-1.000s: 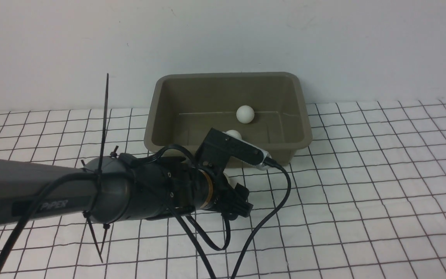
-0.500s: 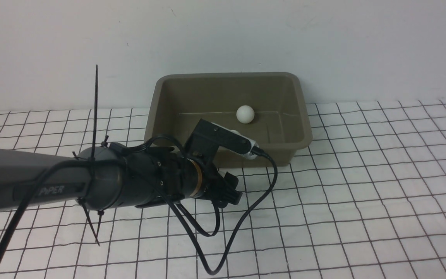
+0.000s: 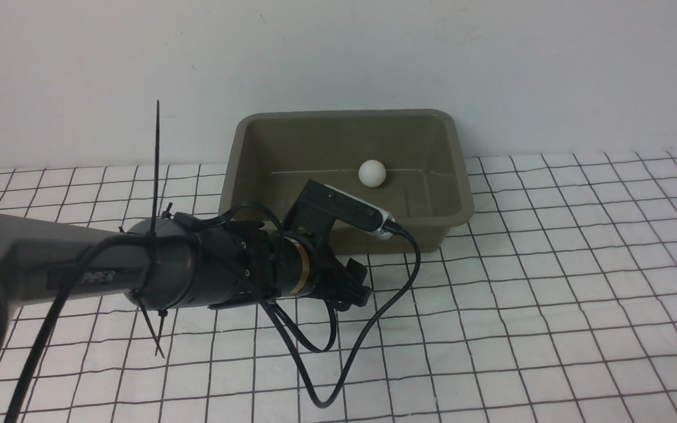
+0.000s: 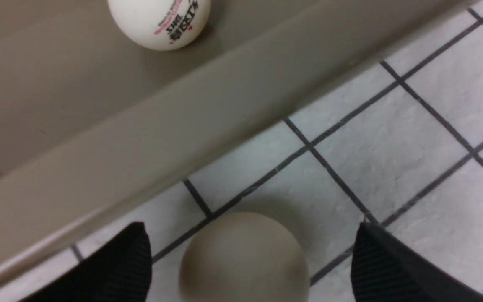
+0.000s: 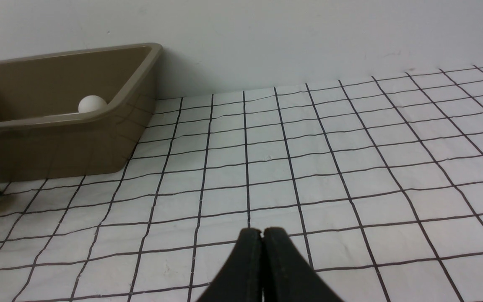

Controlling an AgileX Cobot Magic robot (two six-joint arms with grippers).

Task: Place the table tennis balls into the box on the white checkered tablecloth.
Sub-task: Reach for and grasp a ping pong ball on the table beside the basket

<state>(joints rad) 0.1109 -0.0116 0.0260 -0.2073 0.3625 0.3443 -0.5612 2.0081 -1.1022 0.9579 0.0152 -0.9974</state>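
The olive-brown box (image 3: pixel 456 176) stands at the back of the white checkered tablecloth (image 3: pixel 550 264). One white table tennis ball (image 3: pixel 372 173) lies inside it, also visible in the right wrist view (image 5: pixel 92 103). In the left wrist view a second ball with a printed logo (image 4: pixel 159 21) lies in the box near its front wall. A third ball (image 4: pixel 243 258) sits on the cloth just outside that wall. My left gripper (image 4: pixel 250 226) is open and straddles this ball without touching it. My right gripper (image 5: pixel 262 231) is shut and empty above the cloth.
My left arm (image 3: pixel 109 270) reaches across the front left of the cloth, its cables (image 3: pixel 374 317) looping down beside it. A white wall rises right behind the box. Bare cloth spreads to the right of the box (image 5: pixel 57 138).
My left arm has shifted a little to the left and toward the box. Its wrist camera now hides the nearer ball in the box in the front view. The right gripper has not moved.
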